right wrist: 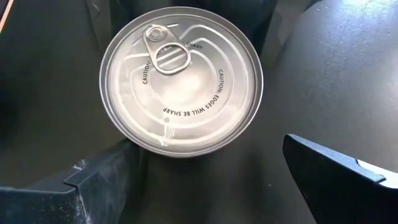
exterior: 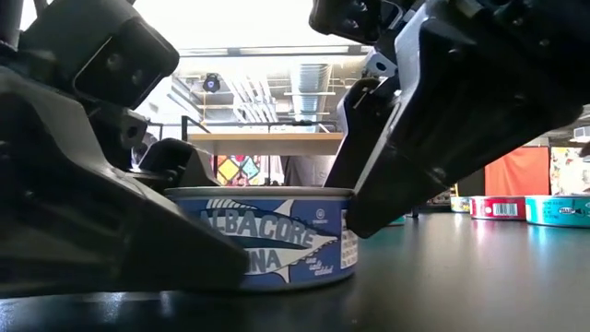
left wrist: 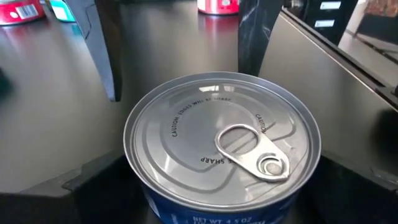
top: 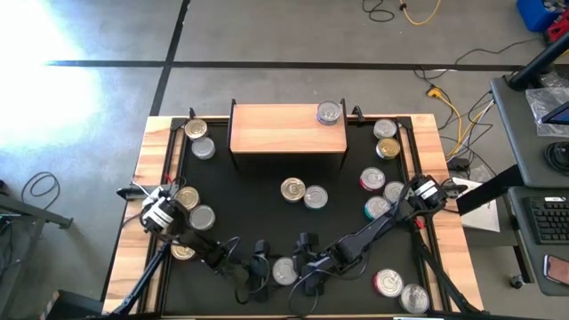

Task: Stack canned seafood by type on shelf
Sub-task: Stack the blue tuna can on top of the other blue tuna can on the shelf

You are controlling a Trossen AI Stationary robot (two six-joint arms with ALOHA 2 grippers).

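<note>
Black surface, grey floor and clutter around it

The black-topped surface (top: pixel 267 218) with wooden edges stands on a grey floor (top: pixel 267 36); yellow cables (top: pixel 449 107) lie far right, beside a desk with a keyboard (top: pixel 544 218).

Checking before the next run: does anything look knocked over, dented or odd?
Nothing tipped or dented. One oddity: both the left gripper and right gripper crowd the same blue albacore tin at the near table edge.
</note>
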